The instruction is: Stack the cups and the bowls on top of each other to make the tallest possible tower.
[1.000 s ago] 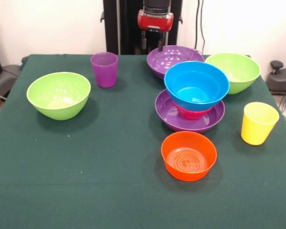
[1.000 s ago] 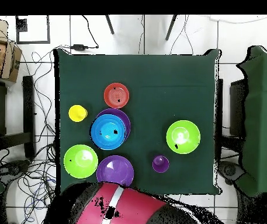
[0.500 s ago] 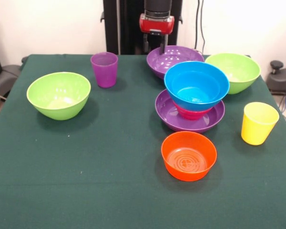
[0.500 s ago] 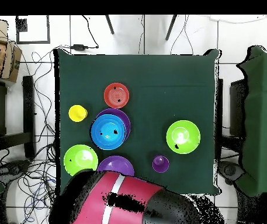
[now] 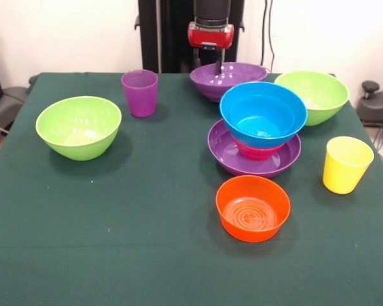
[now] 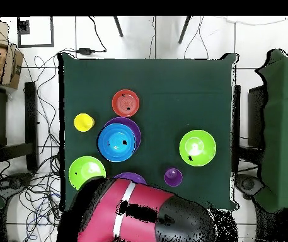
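Observation:
My gripper (image 5: 208, 64) hangs at the table's far edge, closed on the back rim of a wide purple bowl (image 5: 233, 80), one finger inside it and one behind. In front stands the tower: a wide purple bowl (image 5: 225, 156) as base, a red-pink bowl (image 5: 255, 152) in it, and a large blue bowl (image 5: 263, 115) on top. An orange bowl (image 5: 253, 208) sits nearer the camera. The yellow cup (image 5: 346, 164) is at the right and the purple cup (image 5: 140, 93) at the back left. Lime green bowls stand at the left (image 5: 78, 127) and back right (image 5: 313, 95).
From overhead, the red arm (image 6: 140, 214) covers most of the held purple bowl (image 6: 131, 177). The blue bowl (image 6: 116, 142) tops the tower there, with the orange bowl (image 6: 125, 103) and yellow cup (image 6: 83, 122) beyond it.
The gripper dropped onto the far purple bowl's rim and shut on it. That bowl has shifted a little to the left in the front view. Overhead, the arm reaches farther over the table.

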